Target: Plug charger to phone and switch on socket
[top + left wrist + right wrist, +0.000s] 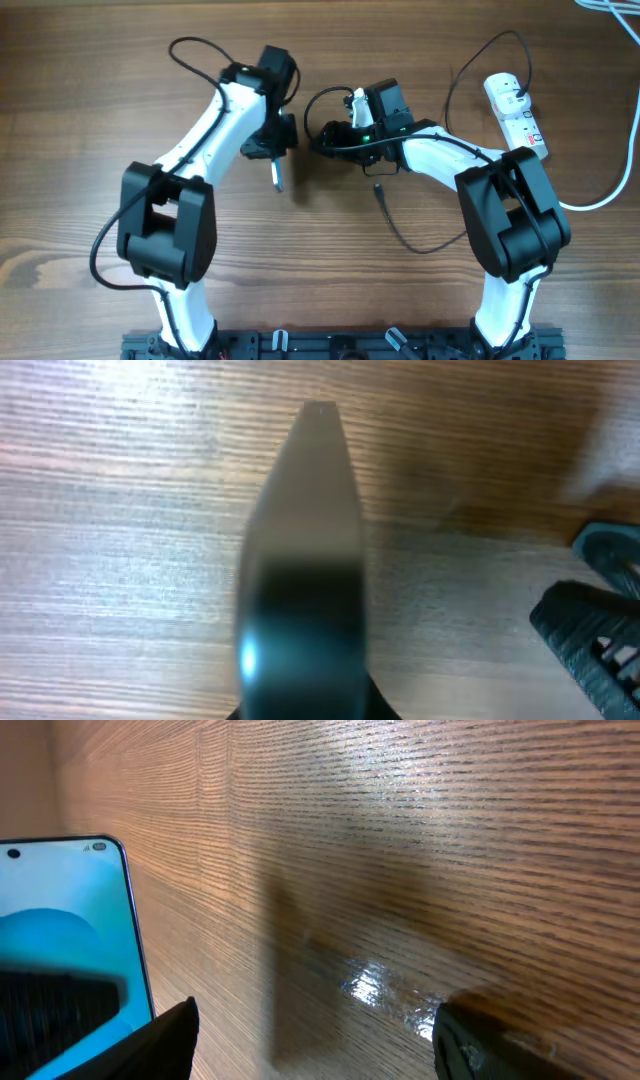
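My left gripper (pixel 273 152) is shut on the phone (pixel 277 177) and holds it edge-on over the table. In the left wrist view the phone (pixel 305 540) is a blurred narrow blade rising from the jaws (pixel 305 705). In the right wrist view its teal screen (pixel 60 920) shows at the left with a black finger across it. My right gripper (pixel 328 136) is open and empty, just right of the phone, with its fingertips (pixel 315 1040) wide apart over bare wood. The charger's black cable (pixel 420 245) lies by the right arm, its connector tip (pixel 379 189) loose on the table. Its white plug (pixel 512 97) sits in the socket (pixel 522 125) at the far right.
The socket's thick white cord (pixel 600 203) loops off the right edge. A dark part of the right gripper (pixel 595 630) shows at the right of the left wrist view. Black arm cables arch near both wrists. The table is brown wood.
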